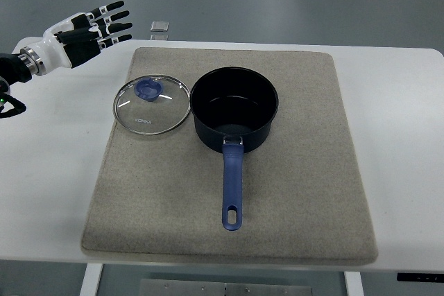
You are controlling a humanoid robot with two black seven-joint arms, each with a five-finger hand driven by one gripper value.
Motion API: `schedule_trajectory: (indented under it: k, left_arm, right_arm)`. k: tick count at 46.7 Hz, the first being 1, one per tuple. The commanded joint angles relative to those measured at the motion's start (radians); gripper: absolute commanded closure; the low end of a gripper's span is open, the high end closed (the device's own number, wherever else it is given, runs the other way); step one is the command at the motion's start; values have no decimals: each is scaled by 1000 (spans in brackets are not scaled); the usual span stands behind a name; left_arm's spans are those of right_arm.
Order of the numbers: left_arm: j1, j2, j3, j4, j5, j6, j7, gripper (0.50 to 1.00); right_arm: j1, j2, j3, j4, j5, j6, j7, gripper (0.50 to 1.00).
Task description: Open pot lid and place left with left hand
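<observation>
- Glass, with a blue knob, the lid (pixel 152 105) lies flat on the grey mat (pixel 291 192), just to the left of the pot (pixel 234 107) and almost touching its rim.
- Dark and uncovered, the pot stands near the middle of the mat, its blue handle (pixel 233 185) pointing toward the robot's side.
- Over the white table (pixel 388 116) at the far left, the left hand (pixel 87 31) hangs with its fingers stretched out straight and holding nothing, well apart from the lid.
- No right arm shows from where I stand.
- By my reading both steps look done: lid off, lid set down to the left. Only 1 thing seems left, bringing the arm to rest.
</observation>
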Motion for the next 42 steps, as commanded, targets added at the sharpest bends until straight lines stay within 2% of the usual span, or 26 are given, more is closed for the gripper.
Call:
schedule_trajectory:
  k: [1,9,42]
  left_arm:
    - [3,-2,-1,-1,-36,0,7,508]
    - [9,-26,-13,-1,-40,0,5,508]
    - [51,-14,-34,2,-30,0,7,508]
  right_arm:
    - [0,0,-1,0,0,0,0,585]
    - [0,0,-1,0,0,0,0,585]
    - [-1,0,7,3,2,0,0,585]
